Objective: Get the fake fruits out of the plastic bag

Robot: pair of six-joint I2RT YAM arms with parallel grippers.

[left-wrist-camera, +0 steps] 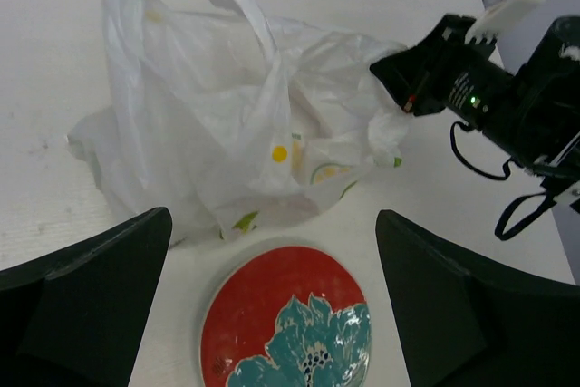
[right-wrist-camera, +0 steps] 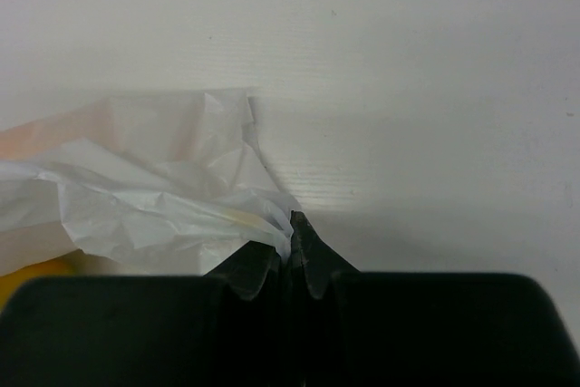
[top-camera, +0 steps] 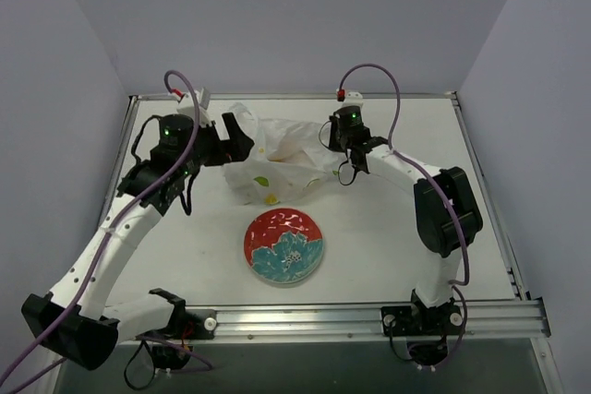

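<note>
The plastic bag [top-camera: 282, 147] lies crumpled at the back middle of the table, thin white film with a loop handle standing up [left-wrist-camera: 195, 6]. Printed marks show on its near side: a green piece [top-camera: 261, 181] and a yellow one [top-camera: 271, 198]. The left wrist view shows a yellow spot [left-wrist-camera: 279, 153] and green bits [left-wrist-camera: 245, 220]. My left gripper [top-camera: 240, 140] hangs wide open at the bag's left edge with nothing between its fingers [left-wrist-camera: 91, 296]. My right gripper [right-wrist-camera: 292, 224] is shut on a pinch of the bag's film at the bag's right end [top-camera: 340, 171].
A red plate with a teal flower [top-camera: 283, 244] sits just in front of the bag, nothing on it; its rim [left-wrist-camera: 217, 296] lies below my open left fingers. Raised rails edge the table [top-camera: 480, 191]. Grey walls stand close on three sides.
</note>
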